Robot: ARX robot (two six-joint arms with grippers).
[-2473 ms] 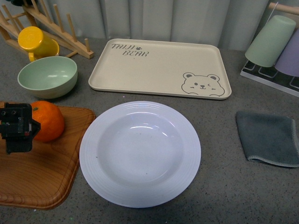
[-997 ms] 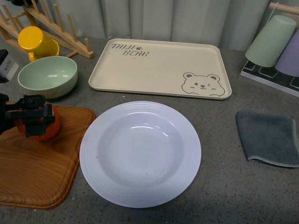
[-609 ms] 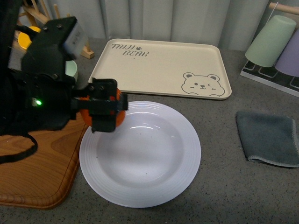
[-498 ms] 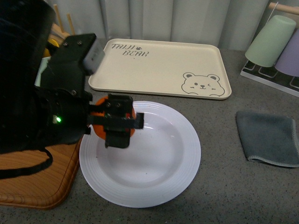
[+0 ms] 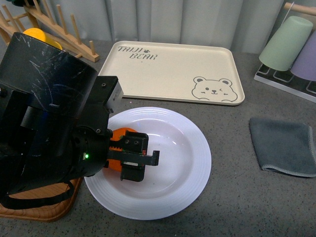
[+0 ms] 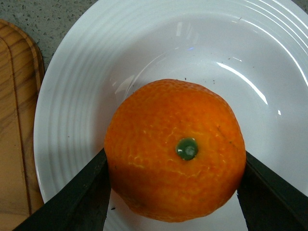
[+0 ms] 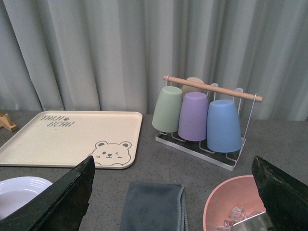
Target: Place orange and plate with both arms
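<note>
Looming over the scene, the bulky black left arm (image 5: pixel 49 113) ends in the left gripper (image 5: pixel 132 159). Directly beneath that gripper lies the wide white plate (image 5: pixel 190 148), its ribbed rim spreading out past both fingers. The orange (image 6: pixel 175 149) sits squarely between the two dark fingers (image 6: pixel 79 195), clamped and touching both. Whether the orange rests on the plate cannot be told. The right gripper (image 7: pixel 171 197) is spread wide, holding nothing.
</note>
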